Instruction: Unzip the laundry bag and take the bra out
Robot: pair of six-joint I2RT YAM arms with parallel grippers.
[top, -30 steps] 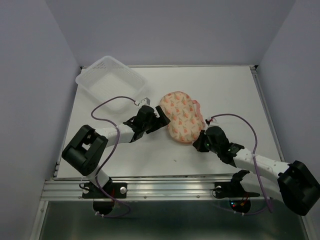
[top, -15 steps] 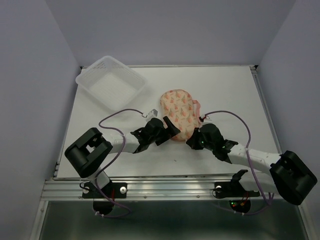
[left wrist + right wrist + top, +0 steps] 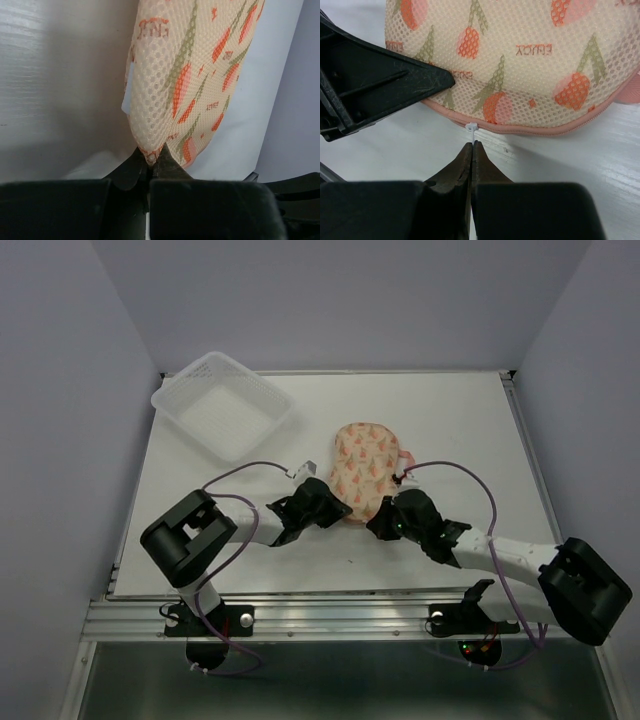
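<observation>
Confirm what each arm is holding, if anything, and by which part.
Left gripper: jaws pinch the bag by its near mesh edge. Right gripper: jaws pinch the white zipper tab.

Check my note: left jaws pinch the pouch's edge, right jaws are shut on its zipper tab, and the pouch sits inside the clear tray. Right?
Not quite. The pouch lies on the table, apart from the clear tray at the far left corner, as the top view shows. The rest holds: left jaws pinch the pouch's edge, right jaws are shut on its zipper tab.
</observation>
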